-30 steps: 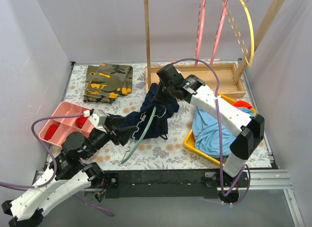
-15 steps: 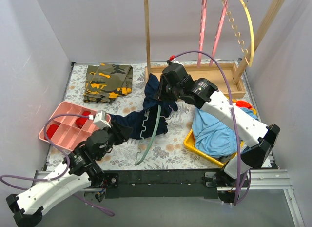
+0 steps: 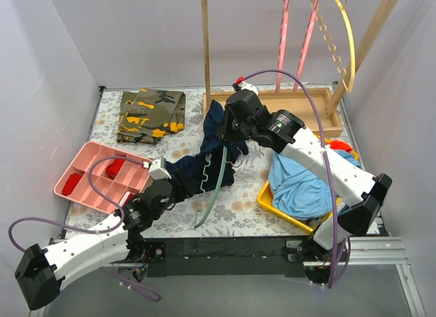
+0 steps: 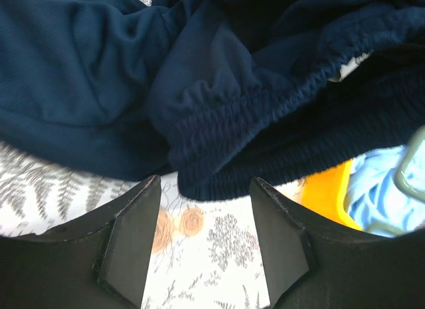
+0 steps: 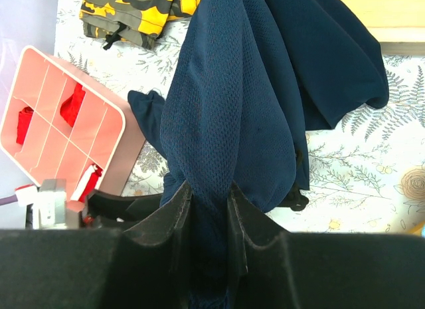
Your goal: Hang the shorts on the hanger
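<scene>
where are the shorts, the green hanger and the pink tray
shorts [image 3: 187,165], top view, lower leg fabric
green hanger [image 3: 211,201], top view, lower curved arm
pink tray [image 3: 92,172], top view, bare compartment floor

White arm shells [image 3: 308,151], black joints [image 3: 282,125] — purple cables [image 3: 300,92].

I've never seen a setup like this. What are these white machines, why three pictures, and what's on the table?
They are two robot arms, each ending in a two-finger gripper. The wide picture comes from a fixed camera above; the other two from cameras on each wrist. The right gripper pinches the dark navy fabric shorts; the left gripper is open in front of their waistband. A thin pale green plastic hanger slants across the shorts' edge. Nearby lie a pink compartment tray, a camouflage garment and a light blue garment on a yellow tray.
</scene>
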Controlling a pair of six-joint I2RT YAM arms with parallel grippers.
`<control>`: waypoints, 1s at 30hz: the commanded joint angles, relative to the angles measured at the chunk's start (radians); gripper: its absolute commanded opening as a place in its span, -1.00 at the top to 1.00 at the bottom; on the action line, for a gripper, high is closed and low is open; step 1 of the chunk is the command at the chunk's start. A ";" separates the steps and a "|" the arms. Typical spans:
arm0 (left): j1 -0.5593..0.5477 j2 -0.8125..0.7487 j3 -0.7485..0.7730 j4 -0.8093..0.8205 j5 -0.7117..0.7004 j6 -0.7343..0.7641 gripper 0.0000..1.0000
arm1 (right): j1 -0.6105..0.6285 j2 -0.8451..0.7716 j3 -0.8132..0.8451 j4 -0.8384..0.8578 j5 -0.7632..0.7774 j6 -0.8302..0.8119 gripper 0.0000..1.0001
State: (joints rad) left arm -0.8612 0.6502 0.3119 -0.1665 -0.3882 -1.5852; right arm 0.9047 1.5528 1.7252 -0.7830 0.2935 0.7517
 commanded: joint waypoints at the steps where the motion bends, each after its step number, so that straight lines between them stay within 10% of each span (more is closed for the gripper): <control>1: 0.004 0.095 -0.017 0.194 -0.043 0.034 -0.12 | 0.010 -0.054 0.048 0.073 0.042 -0.002 0.97; 7: 0.007 0.193 -0.020 0.301 -0.155 0.096 -0.12 | 0.019 -0.060 0.065 0.067 0.073 -0.008 0.97; 16: 0.031 0.276 -0.053 0.472 -0.072 0.186 1.00 | 0.030 -0.008 0.168 0.024 0.108 -0.011 0.97; 30: 0.019 -0.072 -0.076 -0.017 0.160 -0.019 1.00 | 0.022 0.092 0.365 0.041 0.412 -0.043 0.97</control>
State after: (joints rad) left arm -0.8349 0.6540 0.2623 0.0746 -0.2928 -1.5089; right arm 0.9375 1.6276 1.9808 -0.8658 0.5373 0.7235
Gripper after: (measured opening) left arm 0.043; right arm 0.272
